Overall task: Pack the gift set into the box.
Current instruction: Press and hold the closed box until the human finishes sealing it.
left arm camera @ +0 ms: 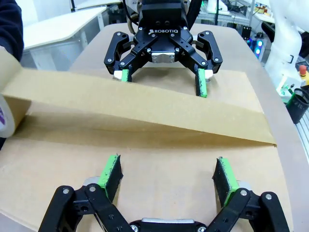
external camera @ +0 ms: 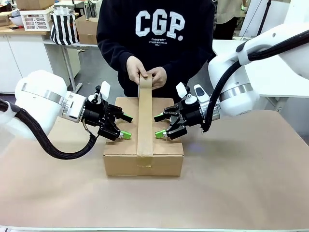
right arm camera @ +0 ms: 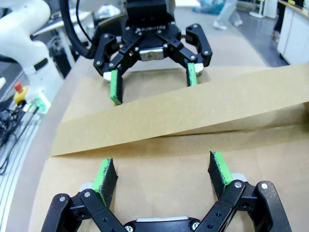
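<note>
The box (external camera: 159, 157) lies mid-table with its top flaps closed, so the gift set is hidden. A strip of brown tape (external camera: 144, 121) runs along the centre seam, stuck at the near edge and lifted at the far end. There the person's hands (external camera: 147, 76) hold the tape roll. My left gripper (external camera: 129, 126) is open over the left flap. My right gripper (external camera: 158, 126) is open over the right flap. The left wrist view has my left gripper (left arm camera: 168, 174) low over the cardboard, facing the right gripper (left arm camera: 161, 82) across the tape (left arm camera: 135, 104). The right wrist view mirrors this: right gripper (right arm camera: 161, 174), left gripper (right arm camera: 152, 79), tape (right arm camera: 193, 108).
Brown paper covers the table (external camera: 241, 183), with free room in front of and beside the box. The person stands at the far edge. Behind are a striped bag (external camera: 64, 26), a white basket (external camera: 36, 19) and a smaller carton (external camera: 88, 30).
</note>
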